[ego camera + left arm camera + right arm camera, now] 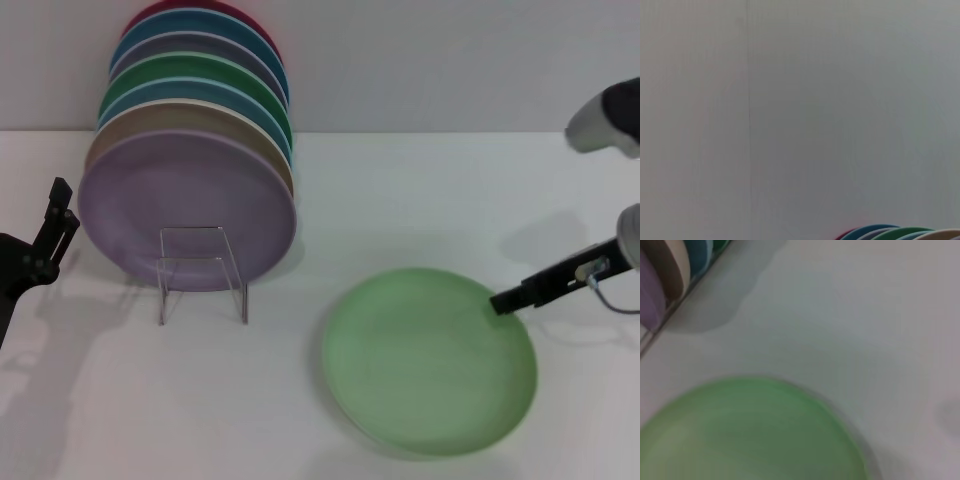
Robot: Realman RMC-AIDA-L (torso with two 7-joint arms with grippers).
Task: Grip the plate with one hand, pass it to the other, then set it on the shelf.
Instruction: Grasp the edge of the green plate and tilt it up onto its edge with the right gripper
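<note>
The light mint-green plate (428,360) lies flat on the white table, right of centre in the head view, and fills the near part of the right wrist view (747,435). My right gripper (500,303) reaches in from the right, its tip at the plate's far right rim. The shelf (202,272), a small metal wire rack, stands left of the plate. My left gripper (60,208) hangs at the far left, beside the rack and apart from the plate.
A row of upright plates leans in the rack behind its metal wire front frame: a lavender one (185,210) in front, then beige, teal, dark green and others. Their top edges (900,233) show in the left wrist view against the grey wall (450,60).
</note>
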